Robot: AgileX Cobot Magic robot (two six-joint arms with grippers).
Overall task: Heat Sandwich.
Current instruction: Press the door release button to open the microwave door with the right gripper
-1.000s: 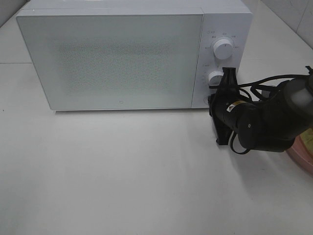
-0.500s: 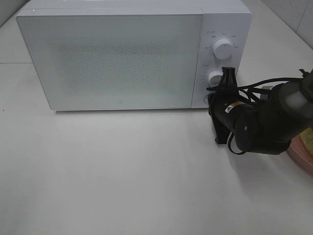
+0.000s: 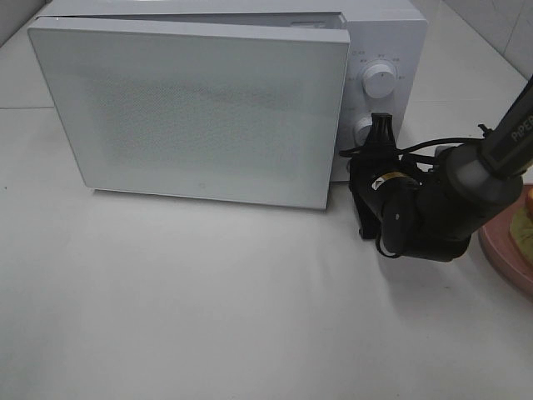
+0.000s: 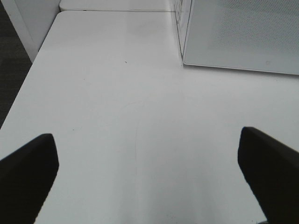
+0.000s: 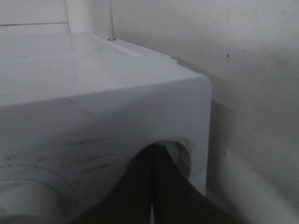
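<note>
The white microwave (image 3: 379,33) stands at the back of the table, and its door (image 3: 191,108) hangs slightly ajar, its right edge swung out from the body. My right gripper (image 3: 382,133) is shut, with its tips against the control panel below the two dials. In the right wrist view the shut fingertips (image 5: 152,186) rest on a round button (image 5: 183,156) at the panel's corner. A sliver of the sandwich (image 3: 526,218) shows at the far right edge, on a pink plate (image 3: 502,254). My left gripper (image 4: 149,177) is open over bare table, holding nothing.
Two white dials (image 3: 380,81) sit on the microwave's panel. Black cables (image 3: 433,150) loop from the right arm beside the panel. The white table (image 3: 208,300) stretches in front of the microwave, and its left edge (image 4: 21,93) drops to dark floor.
The microwave door has popped out from shut to slightly ajar. My right arm has shifted a little to the left, still shut at the panel.
</note>
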